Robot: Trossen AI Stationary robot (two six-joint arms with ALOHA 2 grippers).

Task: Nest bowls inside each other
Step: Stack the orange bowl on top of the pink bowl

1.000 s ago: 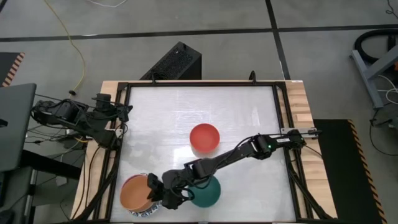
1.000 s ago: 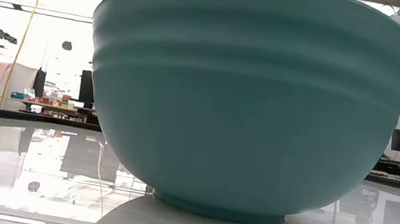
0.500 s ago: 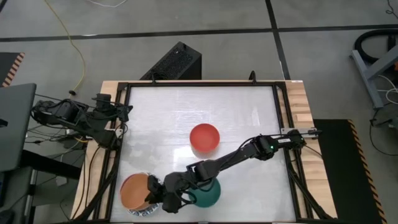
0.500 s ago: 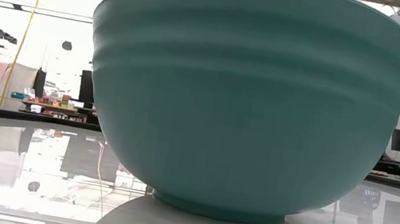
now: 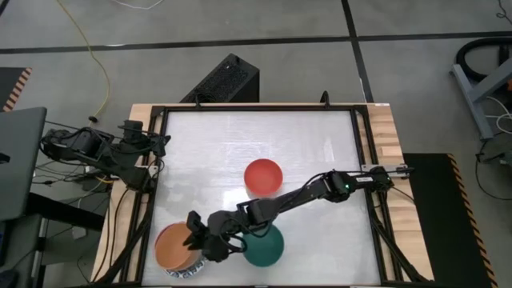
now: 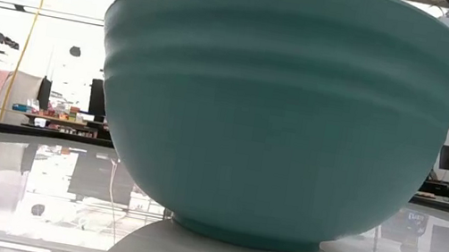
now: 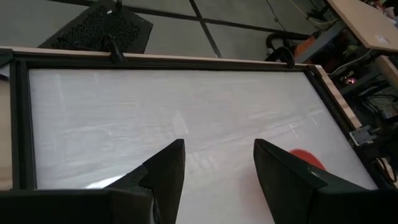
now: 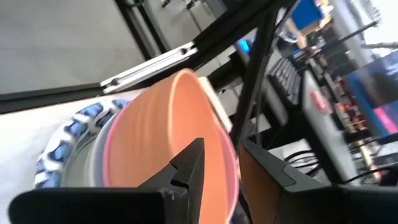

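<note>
Orange bowl [image 5: 172,246] sits on top of a nested stack at the table's near left corner, with a pink rim and a blue-patterned white bowl [image 8: 65,140] showing under it in the right wrist view. Right gripper [image 5: 194,232] is at that stack's right edge, its arm stretched across the table from the right side. In the right wrist view its two dark fingers [image 8: 186,168] straddle the orange bowl's rim, one inside and one outside, part open with the wall between them; whether they actually press on the rim I cannot tell. Green bowl [image 5: 264,246] stands alone just right of the stack, partly under the right arm, and fills the low view. Red bowl [image 5: 263,177] stands alone near the table's middle, well apart from the others. Left gripper [image 5: 158,147] waits at the far left edge of the table [image 5: 240,136], fingers [image 7: 168,171] apart and holding nothing, with the red bowl showing beyond them.
</note>
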